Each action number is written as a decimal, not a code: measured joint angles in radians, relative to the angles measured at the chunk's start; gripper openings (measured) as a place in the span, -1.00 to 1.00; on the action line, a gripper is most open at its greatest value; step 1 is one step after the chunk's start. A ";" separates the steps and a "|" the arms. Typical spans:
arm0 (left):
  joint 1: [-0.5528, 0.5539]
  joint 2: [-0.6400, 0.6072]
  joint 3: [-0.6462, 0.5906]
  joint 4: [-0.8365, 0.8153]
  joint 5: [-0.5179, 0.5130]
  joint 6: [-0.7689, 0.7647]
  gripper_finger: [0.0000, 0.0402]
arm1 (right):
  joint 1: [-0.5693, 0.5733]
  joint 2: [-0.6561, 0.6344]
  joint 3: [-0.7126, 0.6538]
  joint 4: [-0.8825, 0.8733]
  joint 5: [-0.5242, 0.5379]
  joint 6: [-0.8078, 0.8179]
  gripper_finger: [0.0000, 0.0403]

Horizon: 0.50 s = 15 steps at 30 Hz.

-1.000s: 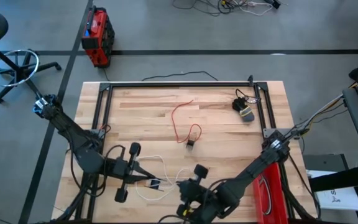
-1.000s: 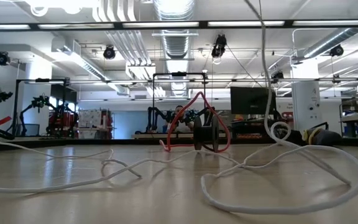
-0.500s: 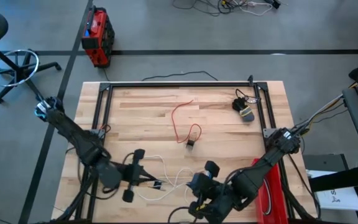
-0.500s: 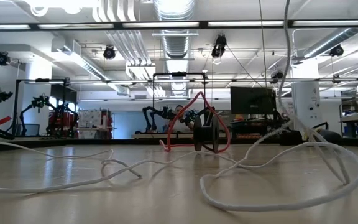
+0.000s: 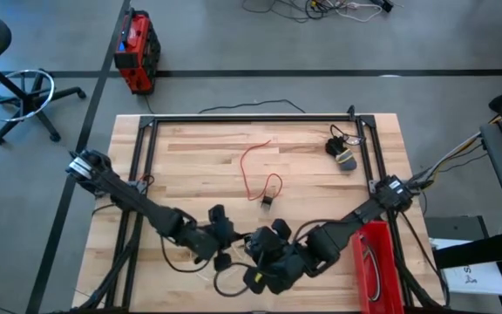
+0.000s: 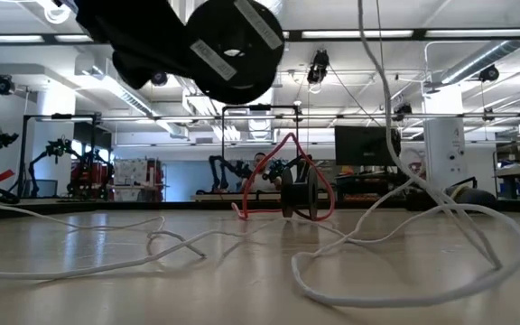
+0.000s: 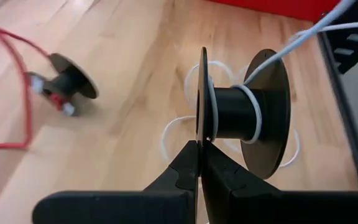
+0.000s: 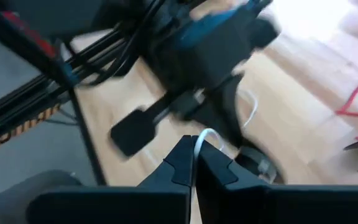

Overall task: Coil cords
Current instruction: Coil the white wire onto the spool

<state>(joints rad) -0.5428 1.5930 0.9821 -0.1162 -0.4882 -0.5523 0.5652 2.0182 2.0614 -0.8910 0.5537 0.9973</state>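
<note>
A black spool (image 7: pixel 232 115), with white cord (image 7: pixel 252 93) wound round its core, hangs high over the table (image 6: pixel 233 41). My left gripper (image 7: pixel 201 144) is shut on it, near the table's front edge (image 5: pixel 236 242). Close beside it, my right gripper (image 8: pixel 193 146) (image 5: pixel 258 253) is shut on the same white cord. Loose loops of that cord (image 6: pixel 404 262) lie on the wood. The red cord (image 5: pixel 253 167) lies at mid-table with its small dark spool (image 5: pixel 267 202). A black coil (image 5: pixel 342 155) rests at the far right. My left gripper pinches the rim of one spool flange (image 7: pixel 202 127) between its two fingers, the disc edge-on between them. The spool is lifted clear of the table, its axis about level. My right gripper pinches the white cord (image 8: pixel 202 134) at its fingertips, where the cord bends over them. A strand drops from up there to the loops on the table (image 6: pixel 382 117).
A black metal frame (image 5: pixel 251 118) borders the wooden top. A red case (image 5: pixel 375 266) lies at the right near corner. Both arms crowd the near middle of the table.
My left gripper has gone toward the table's right along the near edge, carrying the spool, which now shows high in the low view. My right gripper has come in beside it from the near edge. The rising white strand has swung with them, and the loops on the table stay.
</note>
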 joint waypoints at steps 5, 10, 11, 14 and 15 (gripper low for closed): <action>0.022 0.030 0.000 0.070 0.003 -0.061 -1.00 | -0.016 0.005 -0.017 0.002 0.024 -0.013 -1.00; 0.060 0.012 -0.001 0.096 -0.019 -0.126 -1.00 | -0.016 0.048 -0.021 0.010 0.022 -0.006 -1.00; 0.070 0.007 -0.001 0.106 -0.023 -0.130 -1.00 | -0.016 0.058 -0.021 0.010 0.021 -0.005 -1.00; 0.091 -0.011 -0.001 0.144 -0.025 -0.118 -1.00 | -0.016 0.086 -0.021 0.010 0.012 0.002 -1.00; 0.094 -0.017 -0.001 0.144 -0.030 -0.100 -1.00 | -0.011 0.095 -0.021 0.010 0.017 0.009 -1.00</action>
<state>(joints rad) -0.4486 1.5761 0.9810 0.0275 -0.5185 -0.6521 0.5540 2.1127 2.0403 -0.8806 0.5702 1.0062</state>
